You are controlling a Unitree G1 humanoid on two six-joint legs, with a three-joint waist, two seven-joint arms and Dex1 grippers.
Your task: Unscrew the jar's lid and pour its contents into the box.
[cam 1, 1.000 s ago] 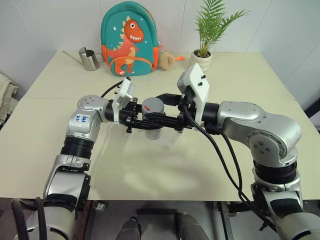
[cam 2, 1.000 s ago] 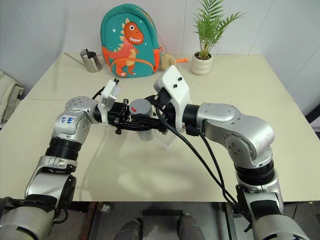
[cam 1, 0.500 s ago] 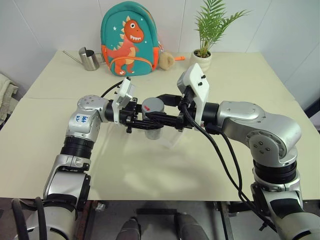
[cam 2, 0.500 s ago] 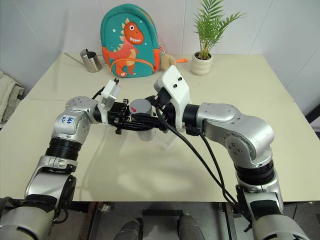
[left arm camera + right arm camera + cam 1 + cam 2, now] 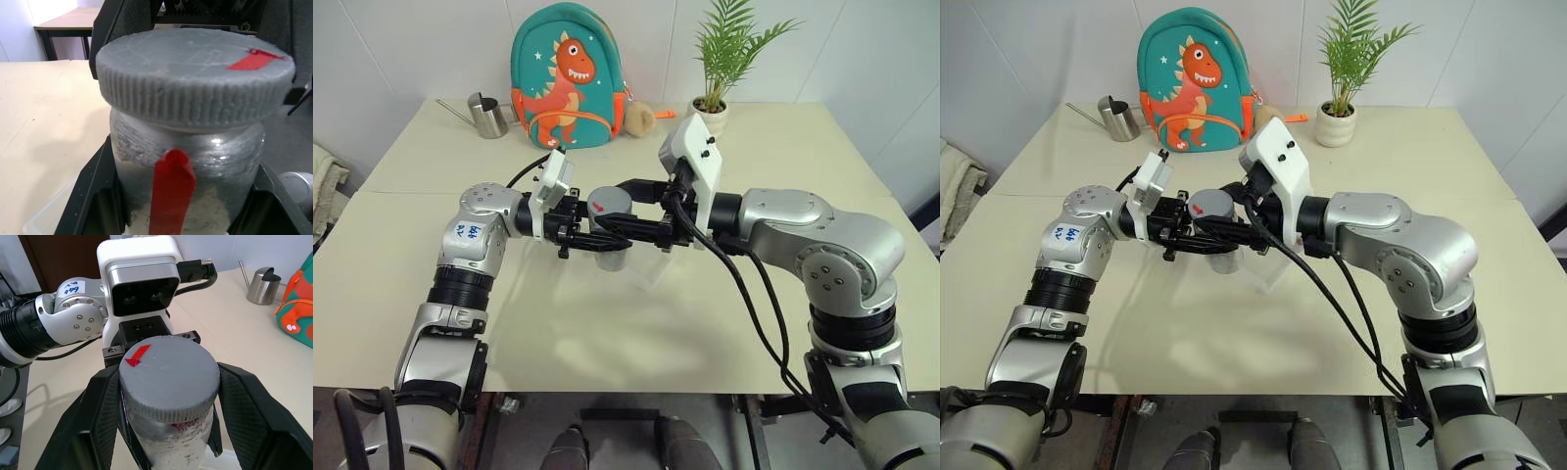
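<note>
Jar: the silver jar (image 5: 195, 171) is held up above the table near the centre of the head views, upright, with a red stripe (image 5: 171, 191) running down its side.
Lid: the grey ribbed lid (image 5: 168, 377) sits on top of the jar, a small red mark (image 5: 138, 355) on its flat face; in the left wrist view it looks slightly tilted on the jar's neck.
Left gripper: the left gripper (image 5: 592, 238) comes in from the left of the frame, pointing across to the right, its two black fingers (image 5: 93, 196) clamped on the jar's body, one on each side below the lid.
Right gripper: the right gripper (image 5: 168, 396) reaches in from the right of the frame; its black fingers (image 5: 105, 411) are closed on the lid's ribbed rim from both sides.
Box: the clear frosted box (image 5: 649, 271) lies on the table just below and to the right of the jar, partly hidden by the arms.
Contents: cannot tell; the jar's inside is not visible.
Table: the pale table (image 5: 607, 343) fills the middle of the frame.
Background: at the top of the frame stand a teal dinosaur backpack (image 5: 570, 76), a steel watering can to its left, and a potted plant (image 5: 717, 69) to its right.
</note>
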